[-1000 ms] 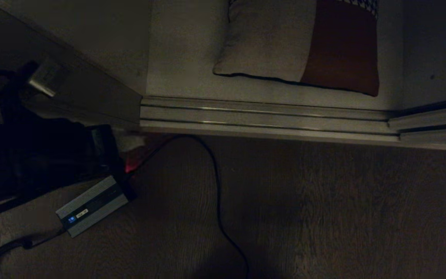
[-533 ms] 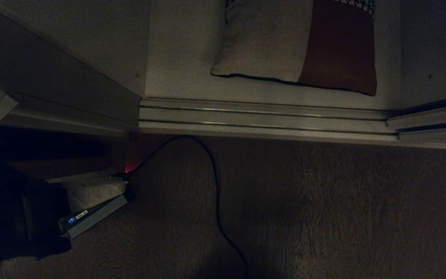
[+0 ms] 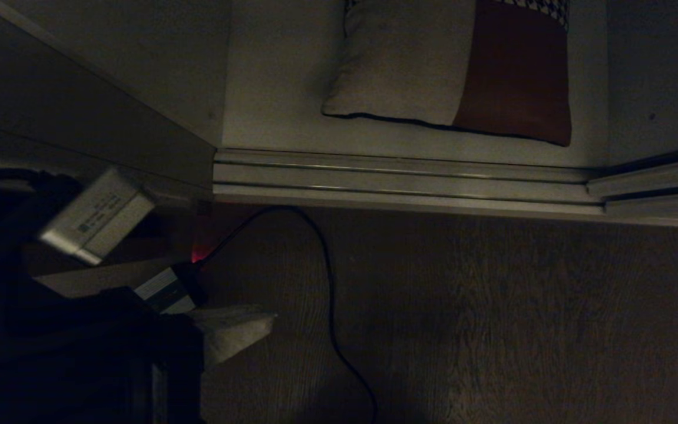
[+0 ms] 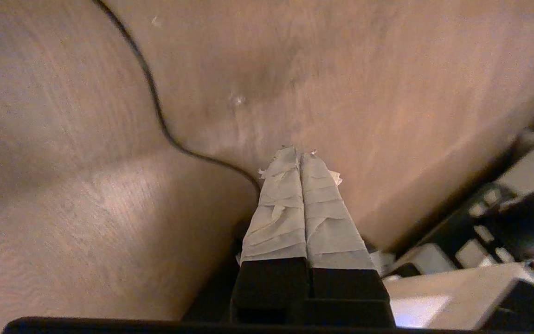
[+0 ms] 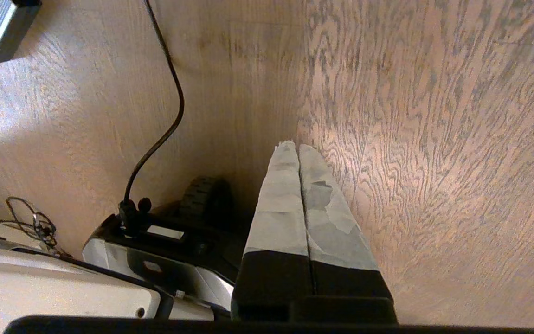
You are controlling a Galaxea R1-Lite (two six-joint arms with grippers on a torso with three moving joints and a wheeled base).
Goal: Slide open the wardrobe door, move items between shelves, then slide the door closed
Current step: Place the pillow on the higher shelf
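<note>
Sliding wardrobe door [image 3: 68, 126]: we see its pale panel at right of head view, slid clear of the bay. Inside, the cushion [image 3: 450, 70] lies flat on the bottom shelf [image 3: 280, 88], just behind the floor track [image 3: 397, 179]; koala and avocado plush not in view. Left gripper [image 4: 300, 155] is pressed closed, empty, low over the wood floor [image 3: 492, 306] near the black cable [image 3: 330, 294]. Right gripper [image 5: 298, 147] likewise closed, nothing held, over bare floor beside the robot base [image 5: 155, 260].

Risks, our judgement: cable loops across the approach; an arm or wheel could snag it and drag the power brick [image 3: 159, 288]. With both pincers closed, any reach for the cushion needs opening first, else it just shoves the cushion back.
</note>
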